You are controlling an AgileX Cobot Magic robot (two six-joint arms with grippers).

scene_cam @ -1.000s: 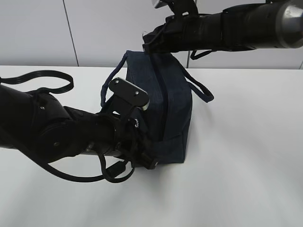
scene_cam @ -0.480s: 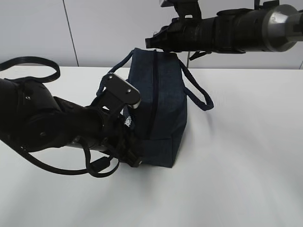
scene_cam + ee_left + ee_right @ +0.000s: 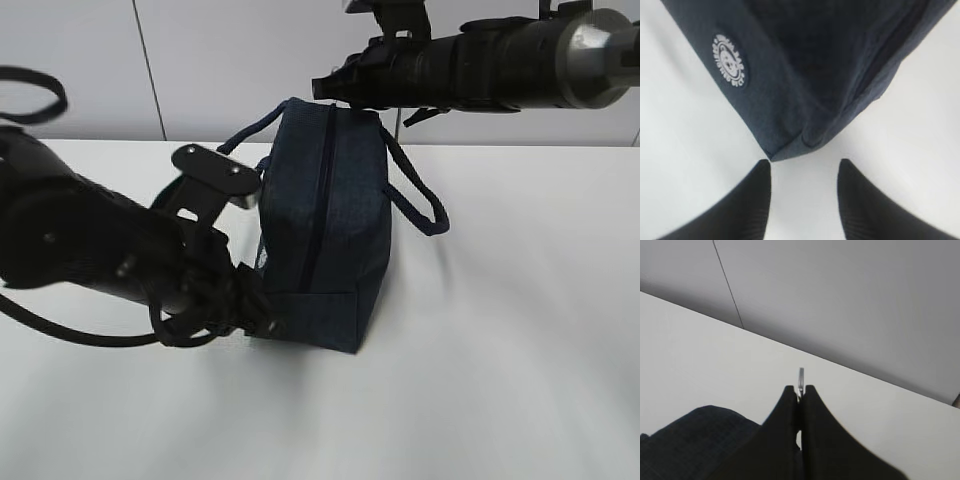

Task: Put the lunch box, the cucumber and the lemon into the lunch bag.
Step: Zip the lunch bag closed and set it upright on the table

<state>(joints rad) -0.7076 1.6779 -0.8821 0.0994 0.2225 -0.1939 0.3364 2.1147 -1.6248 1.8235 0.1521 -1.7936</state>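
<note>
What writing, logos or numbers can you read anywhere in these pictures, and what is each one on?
Round white logo on the lunch bag: ring of lettering around a central emblem, too small and blurred to read.
No other text, number or sign is visible in any view.

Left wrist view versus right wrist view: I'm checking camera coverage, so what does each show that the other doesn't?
Only the left wrist view shows the round white logo and the bag's bottom corner, just beyond two spread fingers with nothing between them. Only the right wrist view shows the metal ring pull pinched between shut fingers, plus the wall behind. Both show the lunch bag and the white table.
</note>
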